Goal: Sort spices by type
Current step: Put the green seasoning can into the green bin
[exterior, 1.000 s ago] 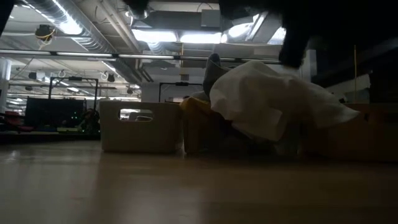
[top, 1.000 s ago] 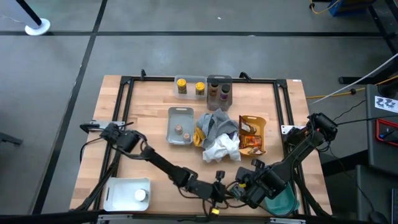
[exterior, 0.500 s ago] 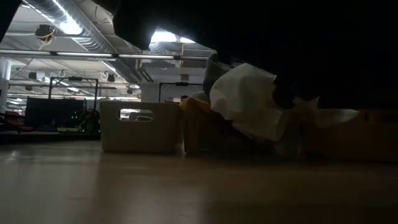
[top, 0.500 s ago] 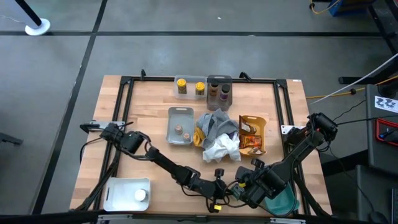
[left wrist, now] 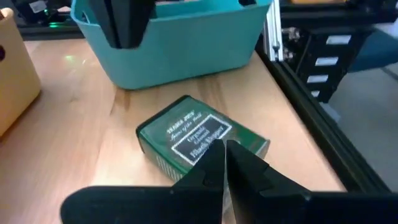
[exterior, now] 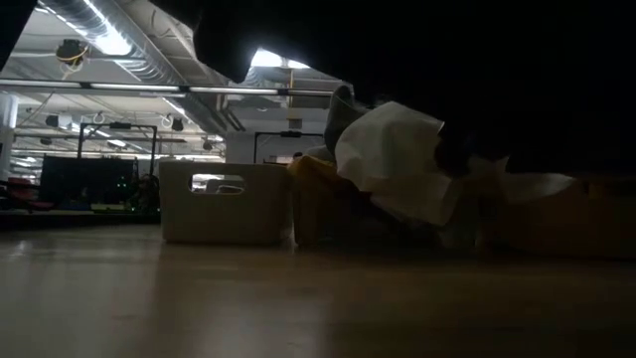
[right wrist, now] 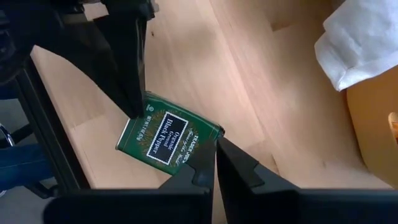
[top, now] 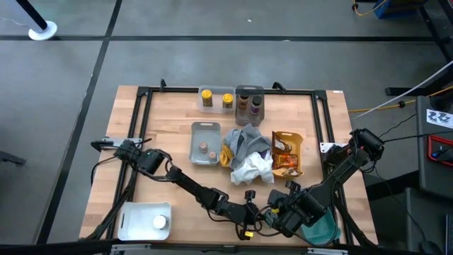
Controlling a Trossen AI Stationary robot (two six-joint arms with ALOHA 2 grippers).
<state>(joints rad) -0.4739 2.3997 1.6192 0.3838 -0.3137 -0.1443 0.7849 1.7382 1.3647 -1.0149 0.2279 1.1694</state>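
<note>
Lying flat near the front edge of the surface [top: 163, 191], a green pepper tin [right wrist: 166, 138] is flanked by both hands. The left hand [right wrist: 132, 93] is seen with its fingers pressed together, tips at one edge of the tin, nothing held. The right hand [right wrist: 216, 163] is likewise closed and empty, tips at the opposite edge. Just beyond the tin stands a teal tray [left wrist: 180, 46].

Sorting appears largely done: yellow jars [top: 216, 99] are grouped in a clear tray, dark jars [top: 249, 104] in the grey tray beside it, brown packets [top: 287, 154] in a yellow tray. The tin is judged still unsorted; cloths [top: 249, 156] may hide more.
</note>
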